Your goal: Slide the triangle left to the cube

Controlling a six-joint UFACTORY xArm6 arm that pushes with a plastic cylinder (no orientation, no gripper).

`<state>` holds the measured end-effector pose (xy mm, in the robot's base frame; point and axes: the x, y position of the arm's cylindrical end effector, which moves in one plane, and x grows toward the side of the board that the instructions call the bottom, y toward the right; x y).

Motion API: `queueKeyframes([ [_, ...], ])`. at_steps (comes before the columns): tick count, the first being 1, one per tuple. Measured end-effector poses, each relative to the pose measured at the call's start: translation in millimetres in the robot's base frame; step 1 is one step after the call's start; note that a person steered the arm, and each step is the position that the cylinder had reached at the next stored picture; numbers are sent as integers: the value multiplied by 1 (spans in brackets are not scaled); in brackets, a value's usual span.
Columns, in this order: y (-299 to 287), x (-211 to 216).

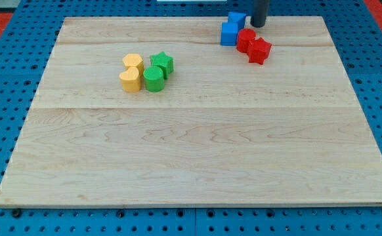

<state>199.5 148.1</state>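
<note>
Two blue blocks sit near the view's top, right of centre. The upper one looks like the blue triangle [237, 18]. The blue cube [228, 33] lies just below and left of it, touching it. My tip [258, 25] stands just right of the blue triangle, above the red blocks, with a small gap to the triangle. The rod's upper part runs out of the view's top.
A red round block [245, 39] and a red star block [259, 51] lie just right of the blue cube. Two yellow blocks [132, 71], a green star [163, 63] and a green cylinder [153, 79] are grouped left of centre. The wooden board [191, 157] sits on blue pegboard.
</note>
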Motion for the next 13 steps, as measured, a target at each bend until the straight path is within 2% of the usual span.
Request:
queueKeyframes([
  [1,-14,-8],
  [4,-194,32],
  [6,-64,-8],
  [7,-4,3],
  [8,1,24],
  [12,-3,29],
  [13,27,30],
])
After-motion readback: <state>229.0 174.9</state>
